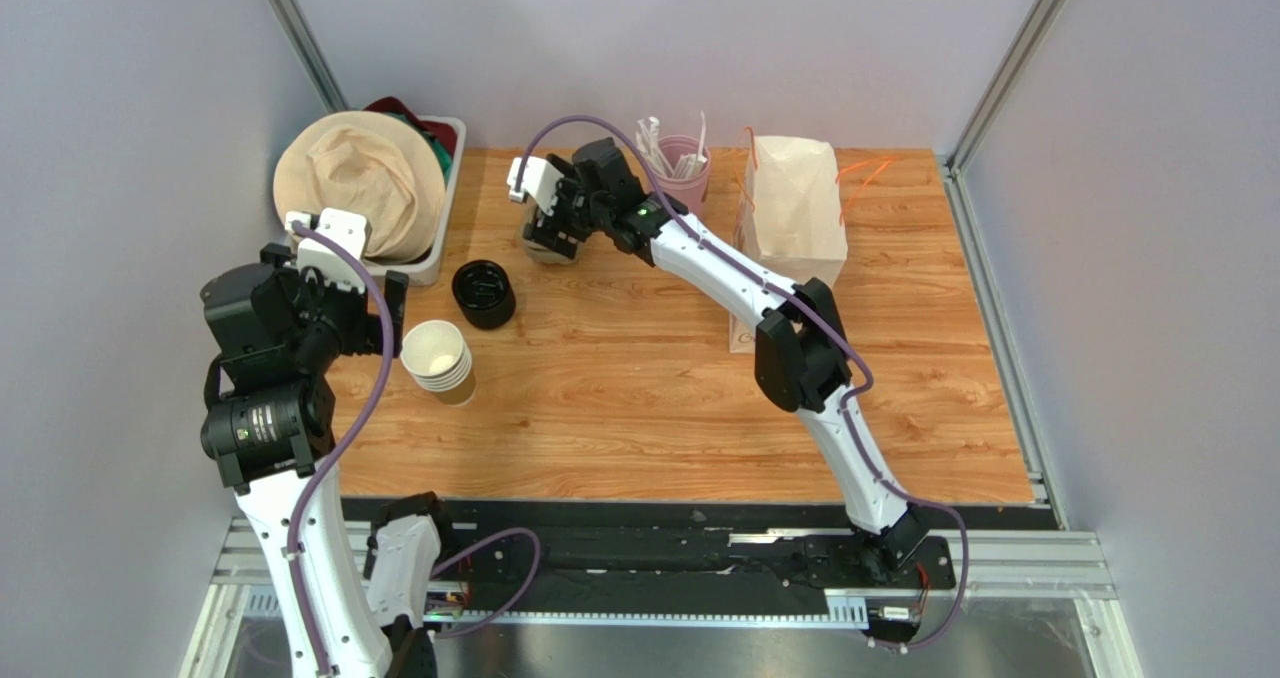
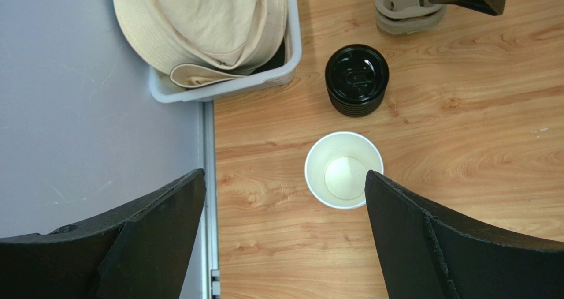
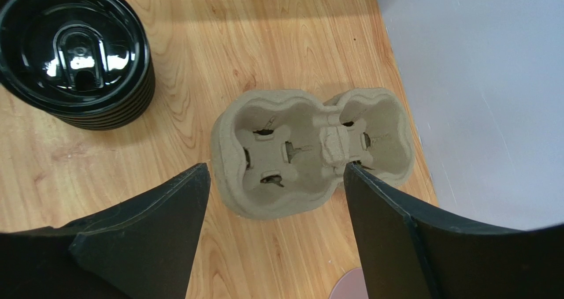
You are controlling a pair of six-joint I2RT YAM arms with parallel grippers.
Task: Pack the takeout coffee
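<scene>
Top view: the takeout coffee cup [image 1: 434, 351] tops a nested stack near the left arm, just beside the black lids [image 1: 483, 291] — handy for capping. Left wrist: the left gripper [image 2: 284, 176] hangs over that cup, fingers wide apart, holding nothing. Right wrist: the right gripper [image 3: 275, 172] straddles a pulp carrier [image 3: 311, 147], fingers apart and not clamped — seemingly lined up to grasp it for the cup.
</scene>
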